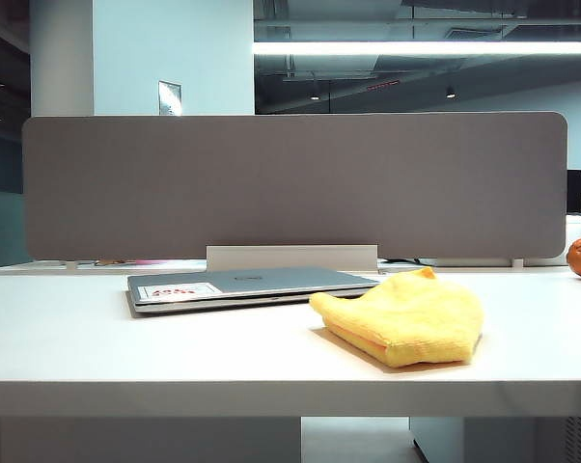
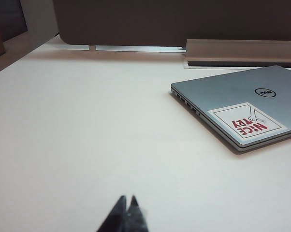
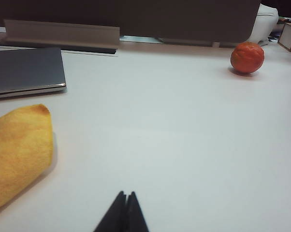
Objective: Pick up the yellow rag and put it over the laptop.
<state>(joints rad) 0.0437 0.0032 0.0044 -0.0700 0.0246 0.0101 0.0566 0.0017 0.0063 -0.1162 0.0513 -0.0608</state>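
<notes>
Open table fronts the yellow rag; the laptop flanks it behind.

Yellow rag crumpled on table, just beside closed silver laptop; lid sticker up.

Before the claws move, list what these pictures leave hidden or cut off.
- Yellow rag: in the right wrist view the frame edge cuts it; its underside is hidden in every view.
- Laptop: lid closed, so screen and keys are unseen; the rag covers its near right corner in the exterior view.
- Orange fruit: cut by the exterior view's right edge.
- Left claw and right claw: only shut fingertips show; neither arm appears in the exterior view.
</notes>
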